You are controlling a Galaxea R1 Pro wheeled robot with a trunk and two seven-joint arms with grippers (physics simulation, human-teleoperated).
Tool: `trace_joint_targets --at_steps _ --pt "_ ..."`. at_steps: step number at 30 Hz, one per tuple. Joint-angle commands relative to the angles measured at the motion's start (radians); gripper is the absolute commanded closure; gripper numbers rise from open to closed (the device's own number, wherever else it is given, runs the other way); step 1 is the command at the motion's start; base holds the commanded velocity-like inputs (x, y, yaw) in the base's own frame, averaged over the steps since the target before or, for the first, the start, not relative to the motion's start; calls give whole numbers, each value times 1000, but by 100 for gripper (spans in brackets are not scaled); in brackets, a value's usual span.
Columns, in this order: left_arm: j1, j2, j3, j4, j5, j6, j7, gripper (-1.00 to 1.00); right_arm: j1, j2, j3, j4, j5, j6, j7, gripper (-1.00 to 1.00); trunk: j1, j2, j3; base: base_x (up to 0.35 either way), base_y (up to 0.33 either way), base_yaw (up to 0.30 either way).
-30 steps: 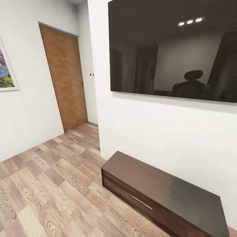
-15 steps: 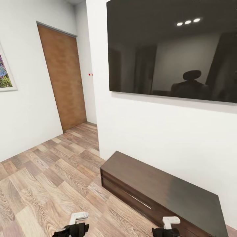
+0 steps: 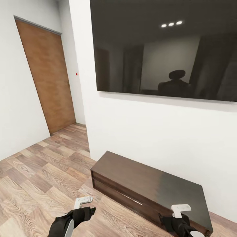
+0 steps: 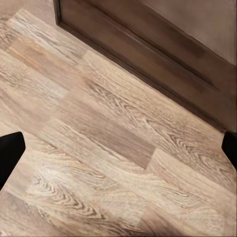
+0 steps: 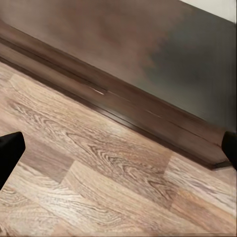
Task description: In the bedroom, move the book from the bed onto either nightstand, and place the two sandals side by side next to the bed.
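Two grippers low in the head view: left gripper (image 3: 80, 210) and right gripper (image 3: 179, 215), each black-sleeved with one white bracket-like piece showing. Both spread wide: in the left wrist view, two dark fingertips (image 4: 10, 154) sit at opposite edges with nothing between but floor (image 4: 108, 148); likewise in the right wrist view, two fingertips (image 5: 10, 150) far apart, nothing held.

Under the left gripper, wood-plank floor (image 3: 39, 171), grey-brown, strongly grained, boards of mixed tone. Near the right gripper, one long low console (image 3: 148, 184): dark brown wood, glossy top, boxy, with a thin pale line along its front.

From the left wrist, the console's front face (image 4: 148, 39), base edge and part of its top. From the right wrist, its shiny top (image 5: 148, 44), half brown and half dull grey with reflection, plus a sliver of white wall (image 5: 219, 7).

From the head alone: one big black wall screen (image 3: 164, 49) above the console, mirroring three ceiling lights (image 3: 171, 24) and a dark silhouette; one plain brown wooden door (image 3: 46, 75) at left; one red dot (image 3: 76, 73) on the white wall (image 3: 148, 131).

Where book and sandals lie: cannot tell.
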Motion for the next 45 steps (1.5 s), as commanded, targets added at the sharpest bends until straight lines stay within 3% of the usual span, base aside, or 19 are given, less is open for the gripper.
trace_joint_targets --at_steps 1,6,9,20,34,45 --pt "1 -3 -3 -12 22 11 1 -100 4 -5 1 -16 0 17 0 -100 0 -1 -1 0 0 -256" --pt "5 -9 -29 7 104 -3 4 -100 17 -20 -8 -63 0 71 -1 -100 0 -1 -1 -6 3 -259" --pt "5 -9 -45 30 115 -21 6 -100 17 -21 -9 -67 0 75 -1 -100 0 -1 -1 -43 27 -262" --pt "6 -11 -66 50 126 -38 4 -100 19 -22 -12 -72 -2 82 -1 -100 0 -1 -1 -128 142 -262" --pt "6 -13 -70 55 129 -41 1 -100 14 -24 -15 -73 -3 84 -1 -100 0 -1 -2 -169 239 -262" --pt "6 -16 -71 59 128 -42 3 -100 5 -24 -18 -72 -5 95 -1 -100 0 -1 -2 -35 58 -262"
